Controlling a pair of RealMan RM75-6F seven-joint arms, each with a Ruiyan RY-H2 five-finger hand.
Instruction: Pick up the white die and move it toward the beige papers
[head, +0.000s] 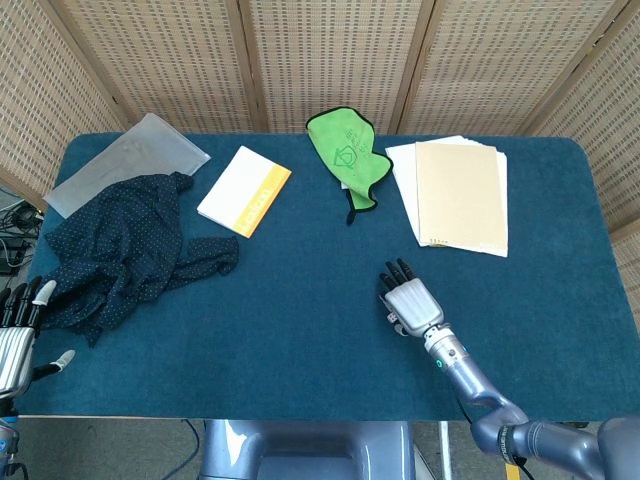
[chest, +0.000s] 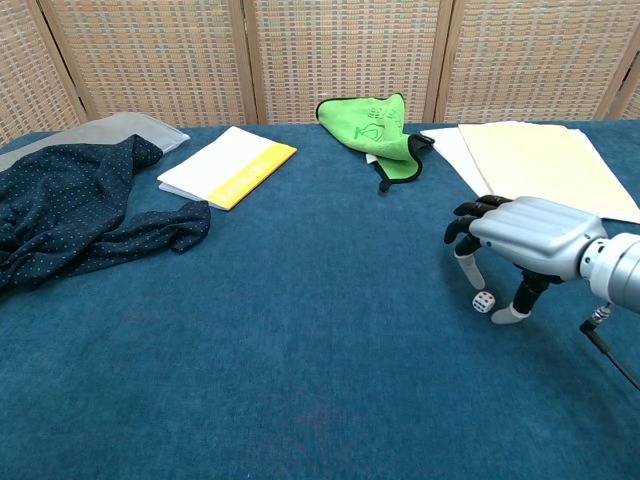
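The white die (chest: 483, 302) lies on the blue cloth, seen in both the chest view and the head view, there at the left edge of my right hand. My right hand (chest: 520, 240) (head: 410, 302) hovers palm down over the die, fingers arched down around it and thumb tip beside it, just to its right. The die still rests on the table and is not lifted. The beige papers (head: 460, 192) (chest: 545, 160) lie at the far right, beyond the hand. My left hand (head: 18, 335) hangs open off the table's left front corner.
A green cloth (head: 348, 153) lies at the back middle, a white and yellow booklet (head: 244, 190) to its left. A dark dotted garment (head: 120, 245) and a grey sheet (head: 125, 160) cover the left side. Woven screens stand behind the table.
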